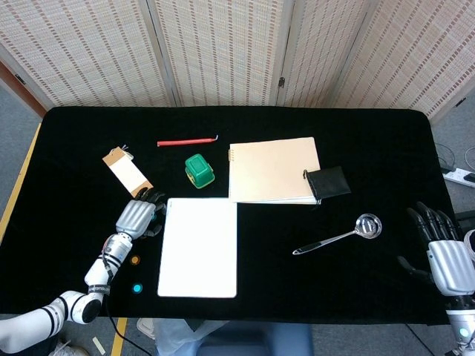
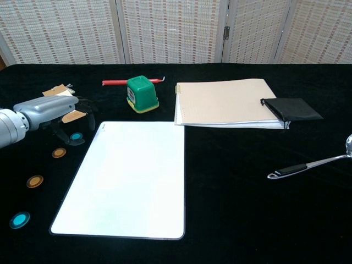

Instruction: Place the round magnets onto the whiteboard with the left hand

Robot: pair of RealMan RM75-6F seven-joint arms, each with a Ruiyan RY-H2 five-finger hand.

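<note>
Left hand hovers over blue magnet, grip seemingly empty, unclear.

White whiteboard on a black table. Magnets: two blue, two orange. A green box, red pen, cream notebook, black pouch, silver spoon, tan-and-white tag. Silver hands, black fingers. Beige woven screens.

My left hand and right hand are ribbed silver shells with black fingers, on white forearms.
</note>
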